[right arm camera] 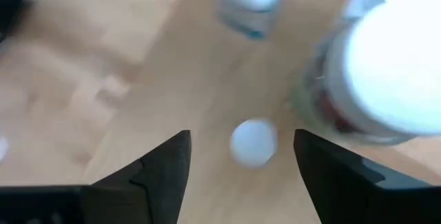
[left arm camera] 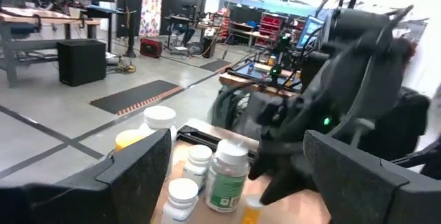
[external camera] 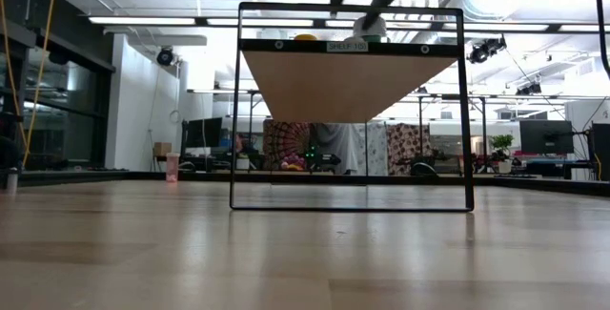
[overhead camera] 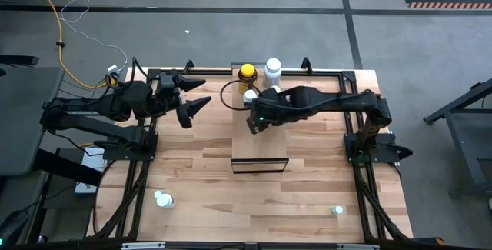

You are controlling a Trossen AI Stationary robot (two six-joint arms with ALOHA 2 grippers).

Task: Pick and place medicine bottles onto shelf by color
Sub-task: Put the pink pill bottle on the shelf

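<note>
Hovering over the shelf's (overhead camera: 260, 146) far end, right gripper (right arm camera: 241, 156) fingers parted, holding nothing, small white-capped bottle (right arm camera: 253, 142) between them below. Left gripper (overhead camera: 194, 100) wide open, empty, beside shelf.

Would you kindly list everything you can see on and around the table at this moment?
Shelf: one, light wood with dark front edge, raised at the table's middle.
Bottles on shelf: a cluster at its far end; one yellow-capped, several white-capped; exact count unclear, the right arm covers part of it.
Small white cap: one, between the right tool's fingers, untouched.
Loose bottles: one white near the table's front left; one tiny greenish front right.
Table: one, striped light wood.
Yellow cable: one, floor, far left.
Left tool: open, hanging left of the shelf, empty.
Right tool: open over the shelf's far end.
</note>
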